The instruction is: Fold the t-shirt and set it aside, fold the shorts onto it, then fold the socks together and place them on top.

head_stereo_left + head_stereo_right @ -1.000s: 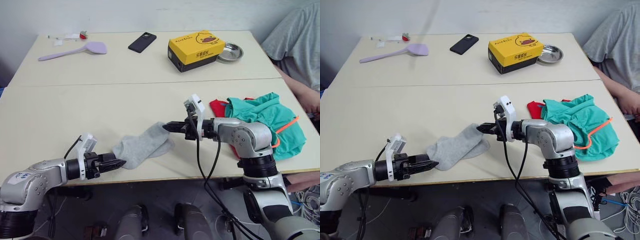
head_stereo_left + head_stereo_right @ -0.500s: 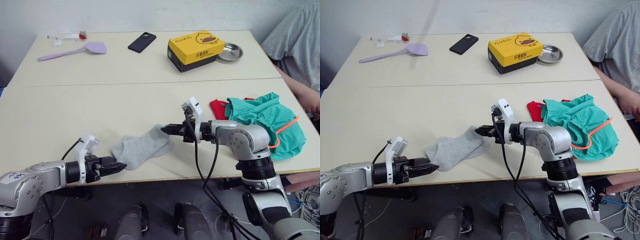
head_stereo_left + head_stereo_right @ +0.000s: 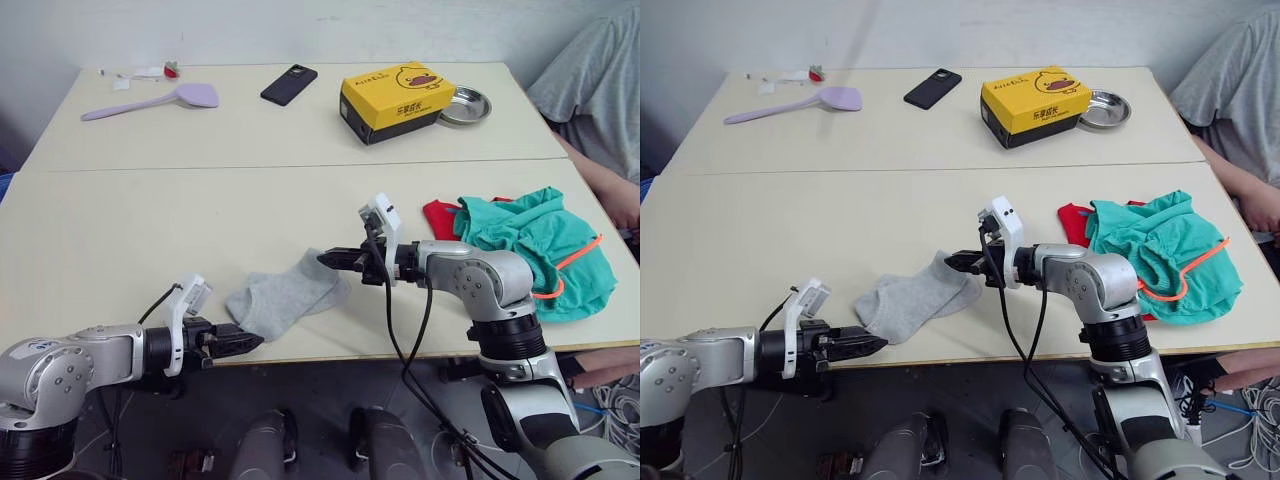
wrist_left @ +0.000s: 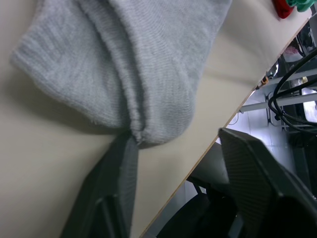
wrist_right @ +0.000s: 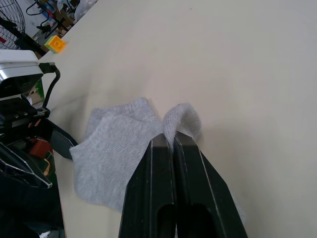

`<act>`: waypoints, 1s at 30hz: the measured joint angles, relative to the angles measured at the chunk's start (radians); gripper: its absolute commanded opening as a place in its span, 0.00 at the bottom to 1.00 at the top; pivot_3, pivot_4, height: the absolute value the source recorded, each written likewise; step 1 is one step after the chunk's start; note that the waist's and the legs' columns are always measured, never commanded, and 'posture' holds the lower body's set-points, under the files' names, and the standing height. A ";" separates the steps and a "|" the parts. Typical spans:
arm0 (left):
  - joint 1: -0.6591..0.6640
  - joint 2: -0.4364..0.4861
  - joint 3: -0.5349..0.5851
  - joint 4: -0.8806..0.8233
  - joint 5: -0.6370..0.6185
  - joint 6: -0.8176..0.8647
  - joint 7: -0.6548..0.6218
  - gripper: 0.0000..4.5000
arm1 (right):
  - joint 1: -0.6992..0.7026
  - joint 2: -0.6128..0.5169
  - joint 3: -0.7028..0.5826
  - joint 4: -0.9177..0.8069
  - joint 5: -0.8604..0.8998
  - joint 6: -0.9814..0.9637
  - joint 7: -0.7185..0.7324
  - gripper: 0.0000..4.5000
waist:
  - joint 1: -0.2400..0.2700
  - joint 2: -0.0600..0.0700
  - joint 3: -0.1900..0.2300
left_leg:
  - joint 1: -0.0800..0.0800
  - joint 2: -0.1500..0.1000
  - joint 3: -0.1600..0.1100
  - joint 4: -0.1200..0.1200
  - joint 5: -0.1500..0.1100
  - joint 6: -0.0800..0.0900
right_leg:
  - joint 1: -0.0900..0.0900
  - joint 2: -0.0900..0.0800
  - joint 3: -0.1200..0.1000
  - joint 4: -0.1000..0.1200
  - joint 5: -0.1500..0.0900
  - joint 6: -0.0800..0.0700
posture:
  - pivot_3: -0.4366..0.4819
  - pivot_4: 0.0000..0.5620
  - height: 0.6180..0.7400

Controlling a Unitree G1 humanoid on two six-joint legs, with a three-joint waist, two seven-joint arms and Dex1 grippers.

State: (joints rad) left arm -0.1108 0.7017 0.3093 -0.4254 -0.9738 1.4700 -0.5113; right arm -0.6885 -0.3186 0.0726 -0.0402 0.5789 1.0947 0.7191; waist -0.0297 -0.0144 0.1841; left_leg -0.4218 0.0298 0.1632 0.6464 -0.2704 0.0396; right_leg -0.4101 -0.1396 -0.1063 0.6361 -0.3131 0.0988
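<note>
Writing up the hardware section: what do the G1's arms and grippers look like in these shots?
Both arms are silver-grey metal with rounded joint housings and black bands at the joints. The left gripper and right gripper each have two tapered black fingers and carry a white camera bracket at the wrist. Black cables loop from both wrists. A small printed label sits on the left arm.

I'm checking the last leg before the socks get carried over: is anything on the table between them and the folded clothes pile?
Nothing visible stands in the way. Bare table lies between the socks and the shorts on the t-shirt. The right gripper pinches one sock end.
</note>
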 measured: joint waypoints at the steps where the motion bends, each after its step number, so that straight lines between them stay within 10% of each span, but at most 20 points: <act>1: -0.001 -0.002 0.005 0.002 -0.002 0.012 0.006 0.31 | 0.000 0.000 0.000 0.000 0.000 0.000 -0.001 0.00 | 0.000 0.000 0.000 | 0.000 0.000 0.000 0.000 0.000 0.000 | 0.000 0.000 0.000 0.000 0.000 0.000 | 0.48 0.27 1.00; 6: -0.001 -0.006 0.002 0.016 -0.003 0.047 0.015 0.00 | 0.000 0.000 0.000 0.000 0.001 -0.001 -0.002 0.00 | 0.000 0.000 0.000 | 0.000 0.000 0.000 0.000 0.000 0.001 | 0.000 0.000 0.000 0.000 0.000 0.000 | 0.48 0.27 1.00; 22: 0.065 0.120 0.041 0.059 -0.025 -0.050 -0.089 0.00 | 0.068 -0.053 -0.045 -0.078 0.068 0.040 -0.006 0.00 | -0.002 0.000 0.000 | -0.001 0.001 0.000 -0.001 -0.001 -0.002 | -0.001 -0.001 0.001 -0.002 0.000 0.000 | 0.48 0.27 1.00; 30: 0.091 0.113 0.018 0.048 0.017 -0.118 -0.113 0.48 | 0.073 -0.057 -0.044 -0.079 0.072 0.040 -0.015 0.00 | 0.001 0.001 0.000 | -0.001 0.001 0.000 -0.003 -0.001 -0.002 | -0.001 -0.001 0.000 -0.005 0.000 0.000 | 0.48 0.27 1.00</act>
State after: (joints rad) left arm -0.0198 0.8151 0.3276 -0.3776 -0.9568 1.3519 -0.6240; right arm -0.6153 -0.3758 0.0287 -0.1191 0.6513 1.1343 0.7046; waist -0.0289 -0.0139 0.1845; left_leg -0.4224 0.0306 0.1628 0.6430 -0.2713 0.0372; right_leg -0.4114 -0.1408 -0.1058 0.6312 -0.3133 0.0985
